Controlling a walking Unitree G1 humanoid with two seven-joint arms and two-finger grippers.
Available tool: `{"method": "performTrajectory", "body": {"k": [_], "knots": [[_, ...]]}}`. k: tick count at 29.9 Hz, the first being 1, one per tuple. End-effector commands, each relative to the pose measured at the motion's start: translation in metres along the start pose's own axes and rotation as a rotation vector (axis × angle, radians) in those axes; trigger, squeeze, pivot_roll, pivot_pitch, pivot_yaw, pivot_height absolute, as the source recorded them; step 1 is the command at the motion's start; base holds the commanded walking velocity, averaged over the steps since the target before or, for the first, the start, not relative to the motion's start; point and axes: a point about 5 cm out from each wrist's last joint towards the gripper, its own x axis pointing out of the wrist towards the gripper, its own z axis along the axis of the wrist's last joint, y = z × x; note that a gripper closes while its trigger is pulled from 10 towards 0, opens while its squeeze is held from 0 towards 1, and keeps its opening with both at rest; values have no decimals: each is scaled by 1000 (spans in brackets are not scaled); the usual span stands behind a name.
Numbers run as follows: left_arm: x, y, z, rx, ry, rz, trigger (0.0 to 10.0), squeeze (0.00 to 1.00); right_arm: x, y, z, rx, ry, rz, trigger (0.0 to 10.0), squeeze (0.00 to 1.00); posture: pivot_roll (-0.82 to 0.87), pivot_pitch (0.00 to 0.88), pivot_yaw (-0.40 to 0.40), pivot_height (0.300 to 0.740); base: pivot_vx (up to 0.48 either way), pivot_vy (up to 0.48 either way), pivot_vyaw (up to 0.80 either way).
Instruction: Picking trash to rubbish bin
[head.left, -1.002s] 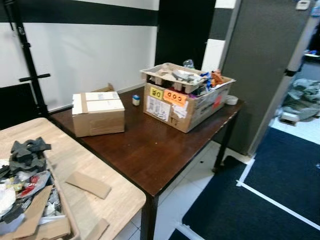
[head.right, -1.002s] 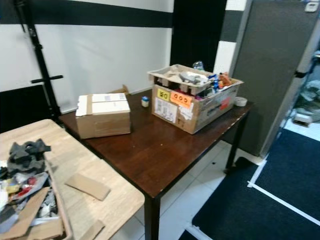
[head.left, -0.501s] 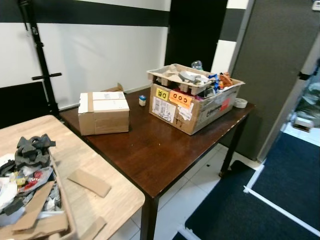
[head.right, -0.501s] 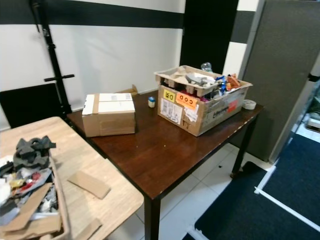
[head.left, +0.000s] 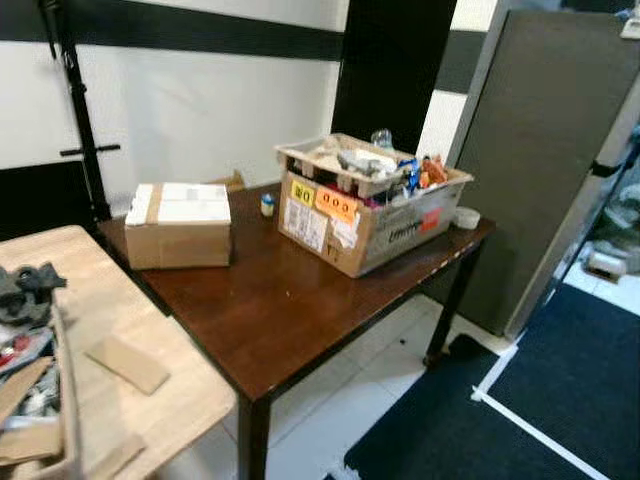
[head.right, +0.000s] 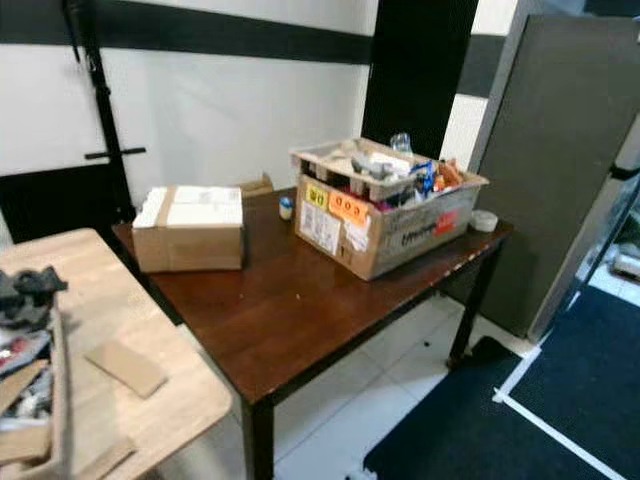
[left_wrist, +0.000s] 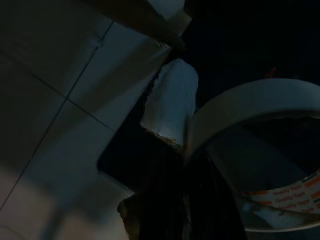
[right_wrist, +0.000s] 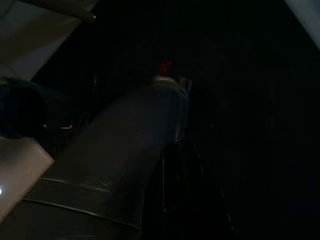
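Note:
An open cardboard box (head.left: 365, 215) heaped with mixed trash stands on the dark wooden table (head.left: 290, 300), towards its far right. A second pile of trash lies in a tray (head.left: 25, 370) on the light wooden table at the near left. In the dim left wrist view, my left gripper (left_wrist: 167, 200) holds the rim of a white tape roll (left_wrist: 235, 115) with printed tape inside it, above tiled floor. The right wrist view is very dark: a grey cylinder (right_wrist: 115, 165) with a red tip runs beside my right gripper's black fingers (right_wrist: 175, 190).
A closed cardboard box (head.left: 178, 225), a small bottle (head.left: 267, 204) and another tape roll (head.left: 466, 216) also sit on the dark table. A cardboard strip (head.left: 127, 362) lies on the light table (head.left: 130, 300). A grey partition (head.left: 550, 150) and dark carpet (head.left: 500, 430) are to the right, with a black stand (head.left: 75, 110) at the back left.
The whole picture has shifted left, so the camera has turned to the right. Nothing on the tables has moved.

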Motion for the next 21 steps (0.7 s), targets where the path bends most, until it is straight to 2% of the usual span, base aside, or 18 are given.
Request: {"method": "performTrajectory", "body": {"k": [1,3,7,21], "knots": [[0,-8,-7,-3,24,-18,10000,0,-2,-6,-9,10,23,-17,10000,0,-88,101,-57,740,0,-480,0],[1,-14,-6,-5,19,-27,10000,0,-2,-7,-8,8,19,-16,10000,0,-88,102,-59,740,0,-452,0],[2,-16,-5,-6,12,-33,10000,0,-2,-7,-6,5,16,-15,10000,0,-88,102,-59,740,0,-439,0],[3,-19,5,-5,-14,-45,10000,0,-3,-8,-3,-3,11,-16,10000,0,-91,104,-58,740,0,-429,0]]}}
